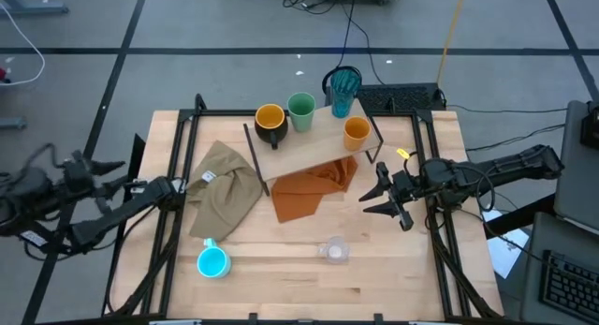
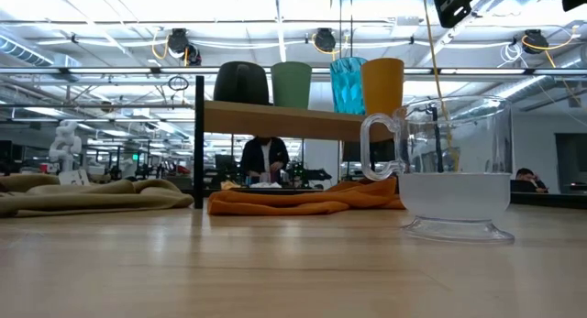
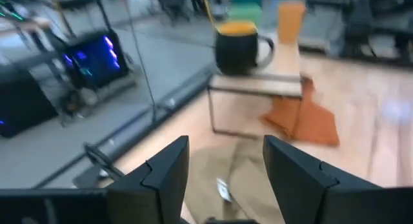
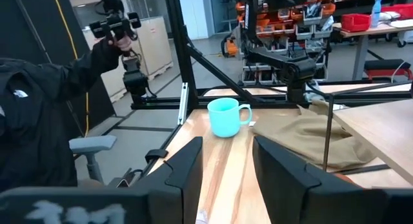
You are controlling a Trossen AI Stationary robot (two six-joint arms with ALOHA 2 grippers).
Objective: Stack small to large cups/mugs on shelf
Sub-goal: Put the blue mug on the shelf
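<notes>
The left gripper [image 1: 173,188] hangs at the table's left edge, fingers parted and holding nothing. The blue mug [image 1: 212,261] stands on the tabletop toward the front, nearer this arm. The clear glass [image 1: 332,251] stands toward the front right — closer to the right gripper [image 1: 382,195], whose fingers are apart and empty. On the shelf [image 1: 314,147] stand the black mug [image 1: 270,124], green cup [image 1: 300,110], teal tumbler [image 1: 344,89] and orange cup [image 1: 356,131] — four placed, I judge.
</notes>
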